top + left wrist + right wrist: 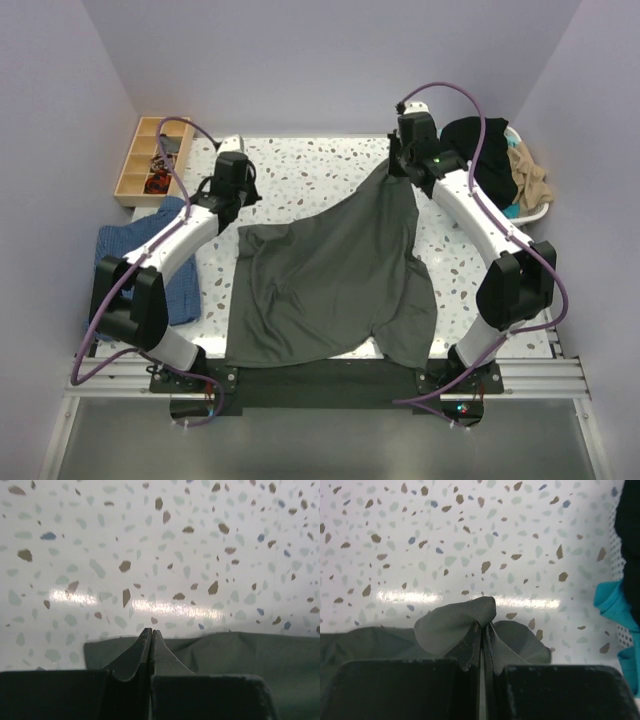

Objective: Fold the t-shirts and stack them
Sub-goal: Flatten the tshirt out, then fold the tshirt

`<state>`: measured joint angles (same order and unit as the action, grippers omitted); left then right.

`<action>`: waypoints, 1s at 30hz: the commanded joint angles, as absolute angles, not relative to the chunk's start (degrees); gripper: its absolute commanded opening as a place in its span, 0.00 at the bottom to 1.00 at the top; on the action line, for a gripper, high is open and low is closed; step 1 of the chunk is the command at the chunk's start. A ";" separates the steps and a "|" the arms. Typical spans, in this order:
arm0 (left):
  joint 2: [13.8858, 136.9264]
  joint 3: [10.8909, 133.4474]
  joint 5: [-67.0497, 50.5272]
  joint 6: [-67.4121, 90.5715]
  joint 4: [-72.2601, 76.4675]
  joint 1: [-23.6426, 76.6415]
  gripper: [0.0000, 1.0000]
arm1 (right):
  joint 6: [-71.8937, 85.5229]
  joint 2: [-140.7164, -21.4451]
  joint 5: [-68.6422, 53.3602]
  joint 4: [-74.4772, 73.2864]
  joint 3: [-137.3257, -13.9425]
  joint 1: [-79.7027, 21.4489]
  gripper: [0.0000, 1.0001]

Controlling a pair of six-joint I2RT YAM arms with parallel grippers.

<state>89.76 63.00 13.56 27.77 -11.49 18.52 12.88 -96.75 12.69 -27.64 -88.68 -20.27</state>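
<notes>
The charcoal-grey t-shirt lies spread over the middle of the table. My right gripper is shut on its far right corner and holds it well above the table. In the right wrist view a fold of the shirt bulges out past the gripper. My left gripper is at the shirt's far left corner. In the left wrist view it is shut, with its tips over the shirt's edge. No cloth shows between its fingers.
A white basket at the far right holds a black, a tan and a teal shirt. A blue checked cloth hangs off the left edge. A wooden compartment tray is at the far left.
</notes>
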 commanded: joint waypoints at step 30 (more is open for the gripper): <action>120.14 73.11 10.63 27.68 -9.75 13.89 0.47 | 11.87 -113.55 20.92 -35.60 -97.29 -18.28 0.00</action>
